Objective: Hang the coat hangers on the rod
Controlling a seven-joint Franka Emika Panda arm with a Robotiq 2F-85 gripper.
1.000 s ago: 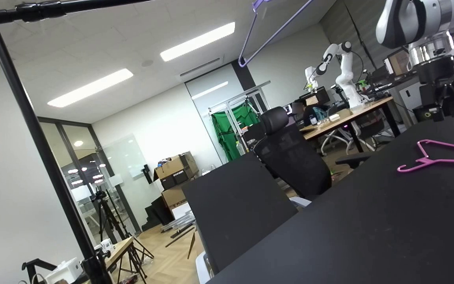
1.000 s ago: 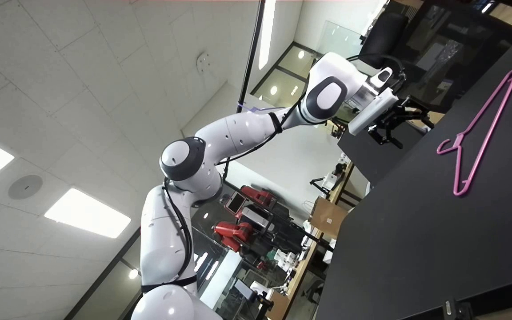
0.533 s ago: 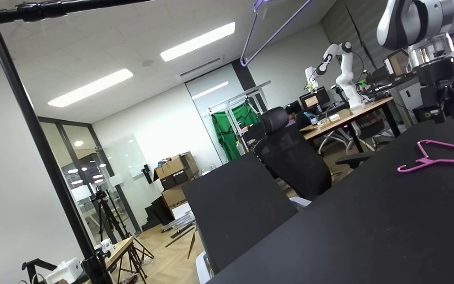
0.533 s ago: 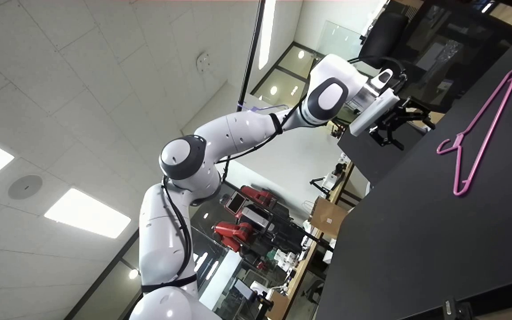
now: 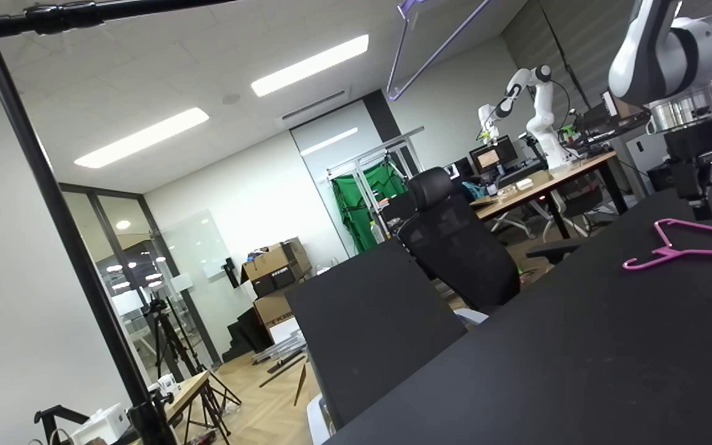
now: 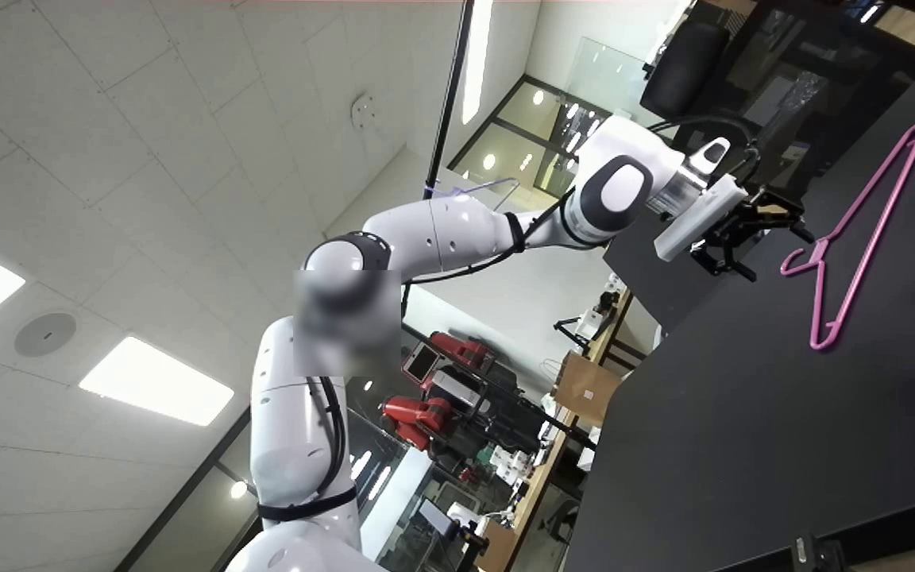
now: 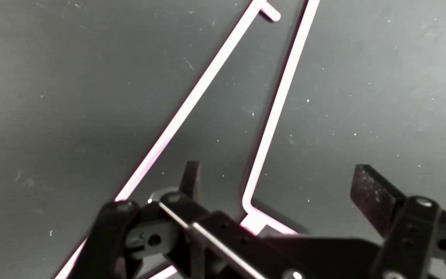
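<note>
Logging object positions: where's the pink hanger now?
In both exterior views, the pink hanger lies at right on the black table, below the open gripper.

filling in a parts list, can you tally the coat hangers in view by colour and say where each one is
Purple hanger: 1, up off the black table, only part of it showing in both exterior views
Pink hanger: 1, lying on the table
Total: 2 hangers

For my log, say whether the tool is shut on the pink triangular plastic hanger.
No; in the wrist view the tool is open, jaws apart, and the hanger lies on the black tabletop.
</note>
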